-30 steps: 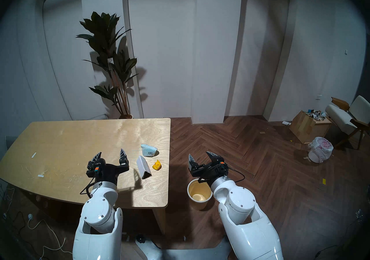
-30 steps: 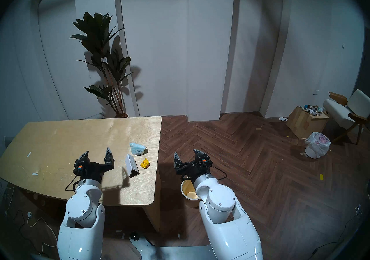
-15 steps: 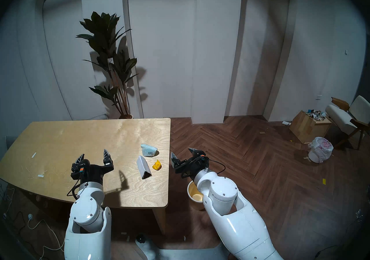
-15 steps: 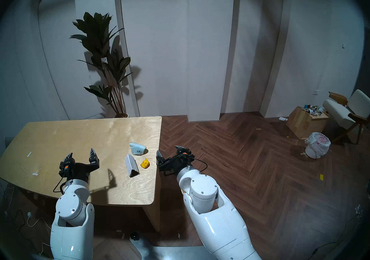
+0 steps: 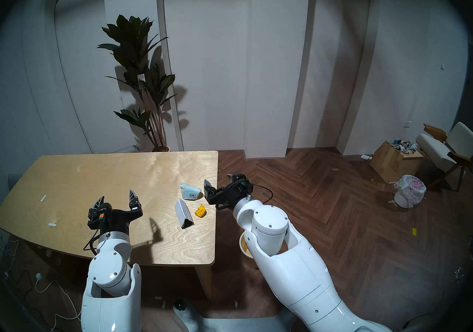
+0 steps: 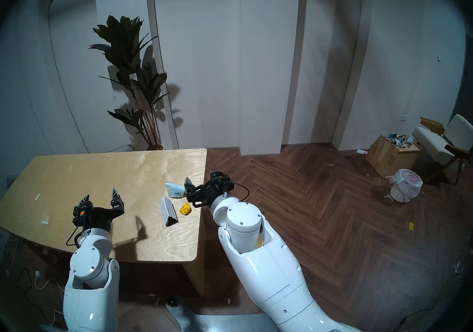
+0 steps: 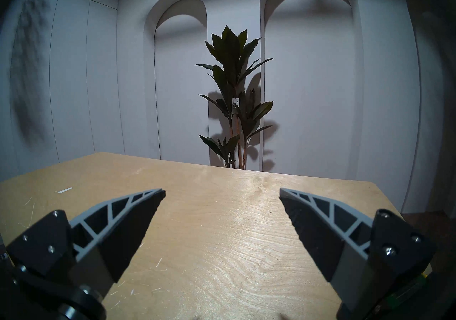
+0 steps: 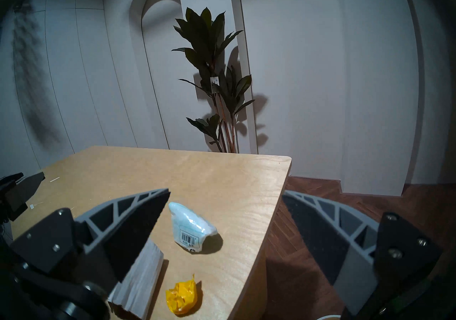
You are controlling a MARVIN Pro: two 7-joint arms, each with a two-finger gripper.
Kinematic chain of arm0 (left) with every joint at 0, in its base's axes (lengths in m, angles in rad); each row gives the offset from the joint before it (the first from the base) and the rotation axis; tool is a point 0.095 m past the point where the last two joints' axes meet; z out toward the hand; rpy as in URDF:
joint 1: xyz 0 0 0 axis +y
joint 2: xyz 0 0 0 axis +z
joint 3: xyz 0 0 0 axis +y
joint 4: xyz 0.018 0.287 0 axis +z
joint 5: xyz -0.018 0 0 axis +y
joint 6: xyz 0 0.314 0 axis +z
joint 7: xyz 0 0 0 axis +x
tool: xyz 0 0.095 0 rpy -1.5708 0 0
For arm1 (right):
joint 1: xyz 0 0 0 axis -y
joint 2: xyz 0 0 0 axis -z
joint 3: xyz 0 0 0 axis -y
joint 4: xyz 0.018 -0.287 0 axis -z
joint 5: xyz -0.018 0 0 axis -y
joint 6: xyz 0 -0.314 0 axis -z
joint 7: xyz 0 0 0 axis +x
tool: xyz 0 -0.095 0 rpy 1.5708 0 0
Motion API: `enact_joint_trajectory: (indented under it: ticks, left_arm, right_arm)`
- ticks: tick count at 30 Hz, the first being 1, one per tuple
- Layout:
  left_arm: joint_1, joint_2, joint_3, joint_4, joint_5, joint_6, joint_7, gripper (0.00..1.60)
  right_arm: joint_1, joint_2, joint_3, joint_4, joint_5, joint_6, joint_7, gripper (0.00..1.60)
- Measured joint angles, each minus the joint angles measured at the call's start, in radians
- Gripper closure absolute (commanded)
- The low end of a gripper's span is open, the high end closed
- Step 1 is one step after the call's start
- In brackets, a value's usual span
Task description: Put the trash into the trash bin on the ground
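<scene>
Three pieces of trash lie near the right edge of the table [image 5: 102, 178]: a pale blue packet [image 5: 190, 191] with a barcode label, farthest from the robot; a white carton [image 5: 183, 213] with dark triangular ends, lying on its side; and a yellow scrap [image 5: 200, 211], just right of the carton and nearest the edge. None touches another.

The right gripper [image 5: 218, 181] hangs at the table's right edge, jaws wide apart, holding nothing. In the head view its left finger [image 5: 207, 186] stands just right of the packet, apart from it. In the right wrist view the packet [image 8: 191, 228] lies between the fingers, nearer the left one, with the scrap [image 8: 182, 297] below it and the carton [image 8: 140, 285] partly behind the left finger.

The left gripper [image 5: 116, 195] is over the middle of the table, well left of the trash, jaws apart and empty.

The trash bin [image 5: 246, 248], cream with a tan inside, stands on the floor right of the table, mostly hidden by the right arm.
</scene>
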Motion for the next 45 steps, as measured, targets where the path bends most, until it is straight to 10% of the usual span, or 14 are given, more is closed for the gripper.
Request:
enact_joint_trajectory:
  ticks: [45]
  left_arm:
    - [0.074, -0.059, -0.026, -0.065, 0.003, 0.01, 0.106, 0.0]
  right_arm:
    - [0.439, -0.266, -0.12, 0.692, 0.214, 0.131, -0.22, 0.0]
